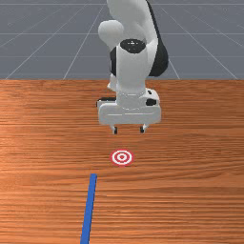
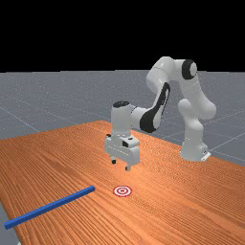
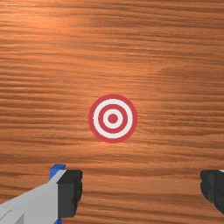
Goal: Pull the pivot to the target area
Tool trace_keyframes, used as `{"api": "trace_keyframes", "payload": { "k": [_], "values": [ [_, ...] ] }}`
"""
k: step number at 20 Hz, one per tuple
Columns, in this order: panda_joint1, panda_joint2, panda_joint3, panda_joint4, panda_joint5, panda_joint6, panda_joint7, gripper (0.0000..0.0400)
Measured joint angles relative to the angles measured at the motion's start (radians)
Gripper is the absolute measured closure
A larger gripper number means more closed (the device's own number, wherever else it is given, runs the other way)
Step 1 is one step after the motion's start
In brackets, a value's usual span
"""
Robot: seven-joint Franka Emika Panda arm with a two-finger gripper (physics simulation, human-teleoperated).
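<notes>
Carrying the red-and-white target [image 3: 113,118] is your orange-brown table [image 1: 190,190]. Your arm [image 2: 194,134] has its base to the far view's right of the target. The blue bar [image 1: 89,205] lies to the front view's left of the target, one end near it, the other well apart. Your gripper [image 1: 128,129] hangs above table level, on the arm base's side of the target; condition: released, fingers spread apart.

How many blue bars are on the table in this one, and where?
1. The blue bar lies at the front view's left of the red-and-white target, apart from it. The far view has both its ends. I see no second bar.
</notes>
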Motion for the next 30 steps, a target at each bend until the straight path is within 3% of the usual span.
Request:
{"api": "trace_keyframes", "payload": {
  "k": [2,3,5,6,10,14,18,19,21,22,30],
  "values": [
    [0.04,0.168,-0.03,0.293,-0.04,-0.128,0.017,0.0],
    [0.02,0.218,-0.006,0.37,0.0,-0.124,-0.019,0.0],
    [0.043,0.398,-0.013,0.694,-0.002,-0.262,-0.033,0.0],
    [0.048,0.441,-0.014,0.77,0.0,-0.32,-0.037,0.0],
    [0.045,0.442,-0.019,0.768,0.007,-0.319,-0.011,0.0],
    [-0.01,0.444,-0.028,0.773,0.015,-0.321,-0.058,0.0],
    [-0.028,0.432,-0.025,0.673,0.004,-0.165,-0.093,0.0],
    [-0.049,0.489,0.009,0.757,0.047,-0.241,-0.133,0.0],
    [-0.044,0.523,0.001,0.759,0.037,-0.21,-0.126,0.0],
    [-0.032,0.546,-0.013,0.768,-0.001,-0.188,-0.166,0.0],
    [-0.033,0.723,-0.013,0.884,0.013,-0.128,-0.144,0.0008]
  ]
}}
